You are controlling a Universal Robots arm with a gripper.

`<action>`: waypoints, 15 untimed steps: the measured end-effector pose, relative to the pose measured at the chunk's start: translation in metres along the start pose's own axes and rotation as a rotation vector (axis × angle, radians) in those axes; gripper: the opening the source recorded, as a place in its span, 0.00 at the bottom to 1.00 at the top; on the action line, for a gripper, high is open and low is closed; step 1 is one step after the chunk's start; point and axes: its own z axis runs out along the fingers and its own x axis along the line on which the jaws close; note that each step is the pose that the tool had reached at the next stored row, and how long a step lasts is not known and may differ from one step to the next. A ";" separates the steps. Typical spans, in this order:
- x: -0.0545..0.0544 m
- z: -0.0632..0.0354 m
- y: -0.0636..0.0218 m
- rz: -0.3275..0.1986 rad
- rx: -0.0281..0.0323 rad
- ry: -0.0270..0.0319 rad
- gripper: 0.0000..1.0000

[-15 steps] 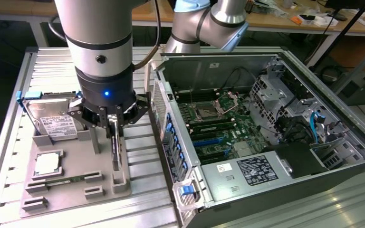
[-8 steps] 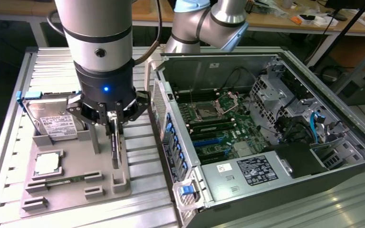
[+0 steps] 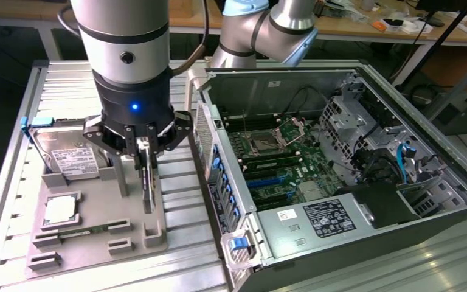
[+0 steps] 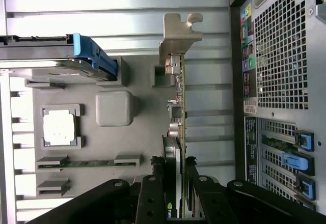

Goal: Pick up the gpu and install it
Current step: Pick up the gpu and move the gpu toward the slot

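Black fingers [image 4: 153, 193] of the gripper [image 3: 145, 155] press against both faces of the gpu [image 3: 146, 188], clamping the thin card near its upper edge. The card stands on edge over the grey tray [image 3: 95, 243], with its silver bracket [image 4: 179, 35] at one end; whether its lower edge touches the tray cannot be told. Near it on the tray lie a hard drive [image 3: 75, 159] with blue corners, a square processor [image 3: 61, 210] and a slim memory stick [image 3: 83, 231]. To the exterior view's right, an open computer case [image 3: 339, 91] lies with its motherboard [image 3: 278, 158] exposed.
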 end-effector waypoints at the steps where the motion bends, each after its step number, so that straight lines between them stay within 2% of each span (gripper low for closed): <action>1: 0.000 -0.0011 0.0000 0.000 0.0001 0.0000 0.27; 15: 0.000 -0.0188 0.0009 0.000 0.0000 0.0006 0.27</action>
